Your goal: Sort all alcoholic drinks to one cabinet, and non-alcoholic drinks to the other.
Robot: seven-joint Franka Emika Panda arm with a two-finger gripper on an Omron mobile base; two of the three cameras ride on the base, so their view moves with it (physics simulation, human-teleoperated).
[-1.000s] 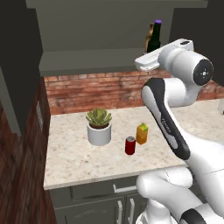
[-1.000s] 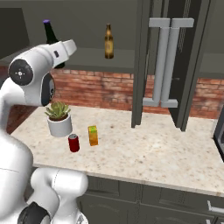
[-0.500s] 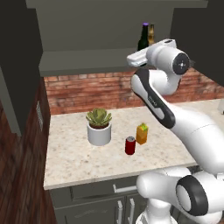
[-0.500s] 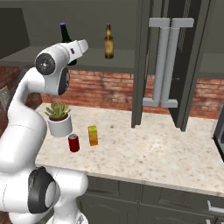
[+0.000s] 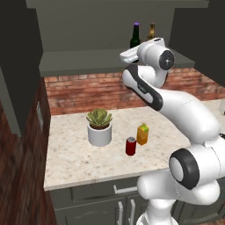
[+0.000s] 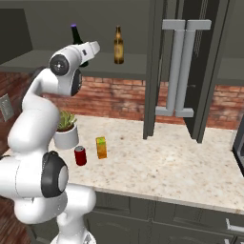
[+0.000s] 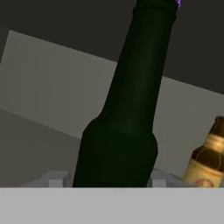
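hand view puts the dark green bottle (image 7: pixel 120 127) dead ahead of the end effector (image 7: pixel 107 178), body filling the gap between the two fingertips (image 7: pixel 56 178), one tip showing at each flank. looks like a grasp on the bottle. long axis of the bottle runs up and slightly to one side across the hand view, purple cap at the top edge; it has moved with the hand, held and carried into the cabinet. grip sits low on the body, below the shoulder.

amber beer bottle (image 7: pixel 205 162) stands just beside the green one, off to one side of the end effector and a little deeper in, apart from the fingertips. left base view shows both bottles, dark green bottle (image 5: pixel 135 36) and amber beer bottle (image 5: pixel 151 32), upright behind the wrist, end effector (image 5: pixel 127 54) reaching in at shelf height. right base view agrees: dark green bottle (image 6: pixel 77 44) right at the end effector (image 6: pixel 93 48), amber beer bottle (image 6: pixel 118 45) further along.

well below the end effector, on the bench (image 5: pixel 70 154), red soda can (image 5: pixel 131 146) and orange juice carton (image 5: pixel 143 134) stand near each other, next to a potted plant (image 5: pixel 99 127); not yet sorted, by the look of it.

likely next: release and back straight out along the approach line; sideways drift toward the beer bottle could knock it.
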